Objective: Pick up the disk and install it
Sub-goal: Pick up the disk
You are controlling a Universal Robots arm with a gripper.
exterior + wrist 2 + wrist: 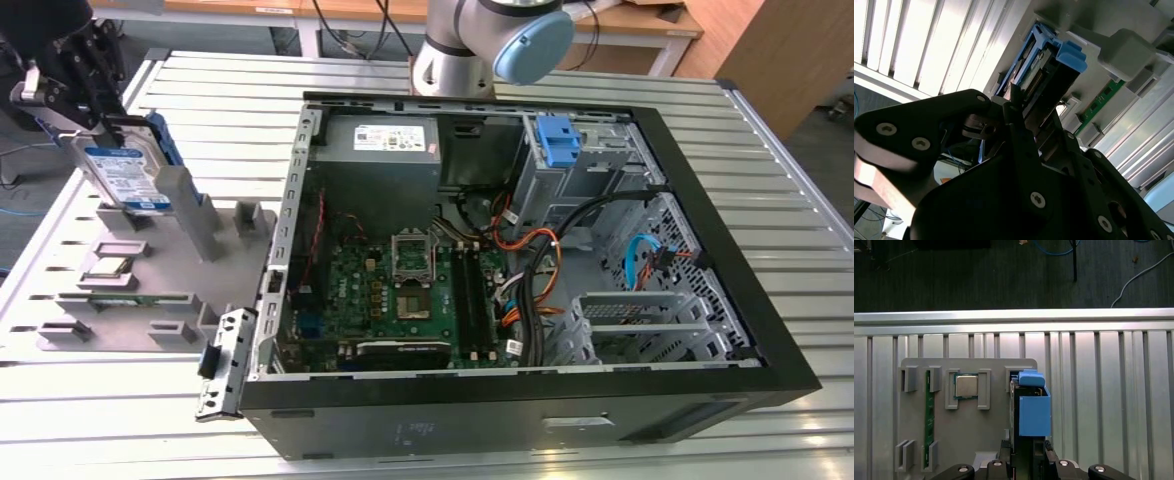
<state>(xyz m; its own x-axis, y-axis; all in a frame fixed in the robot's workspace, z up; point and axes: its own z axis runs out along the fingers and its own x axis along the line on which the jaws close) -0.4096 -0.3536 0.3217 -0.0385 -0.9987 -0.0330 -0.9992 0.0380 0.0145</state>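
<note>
The disk [127, 175] stands on edge at the back of the grey fixture plate [160, 290], at the exterior view's left. It is a silver drive with a white-and-blue label in a blue carrier. My gripper [107, 135] hangs over its top end, with black fingers pressed on both flat sides. In the second wrist view the fingers [1015, 107] flank the disk [1049, 75] around my gripper [1036, 120]. The first wrist view looks down the disk's [1033, 407] blue edge from my gripper [1029, 462].
An open computer case [534, 400] lies on the slatted metal table, with a grey power supply [380, 140] and a blue bracket [558, 140] in the drive bay. The arm's base [467, 50] stands behind the case. A processor [966, 386] and a memory stick [929, 415] rest in the fixture.
</note>
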